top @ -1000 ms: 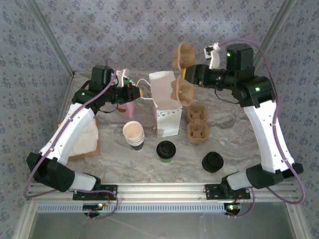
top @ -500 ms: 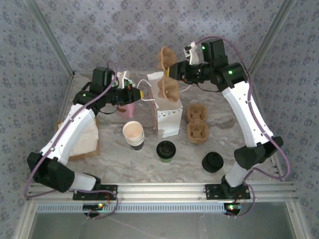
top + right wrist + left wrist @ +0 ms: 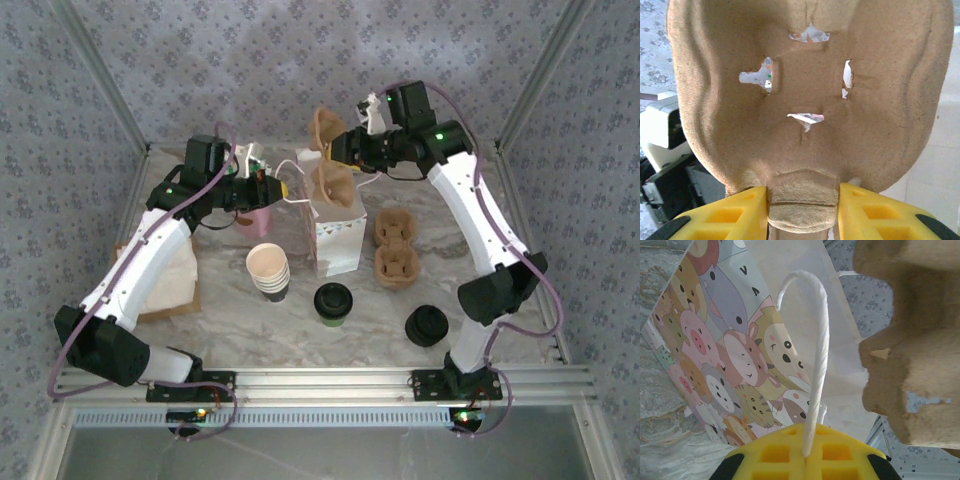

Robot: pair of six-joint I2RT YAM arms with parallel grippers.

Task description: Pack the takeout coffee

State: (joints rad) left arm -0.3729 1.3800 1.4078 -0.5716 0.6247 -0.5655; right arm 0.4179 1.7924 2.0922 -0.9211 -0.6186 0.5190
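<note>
The right gripper (image 3: 347,158) is clamping the middle tab of a pulp cup carrier (image 3: 805,75). The carrier is hanging on end, its long axis running up and down, over the open mouth of the paper bag (image 3: 338,235). Whether its lower end is already passing the rim, I cannot tell. The left gripper (image 3: 805,460) is pinching the bag's white handle (image 3: 820,355) with its jaws fully closed, holding that side of the mouth outward. The takeout coffee (image 3: 333,302) is standing upright on the table (image 3: 470,250), lid on, just in front of the bag on the near side. It is sitting roughly midway between the 2 arms, and neither gripper is touching it. By my judgement, the carrier is needing a straight downward path into the bag, end first, before the cup is being handled.
</note>
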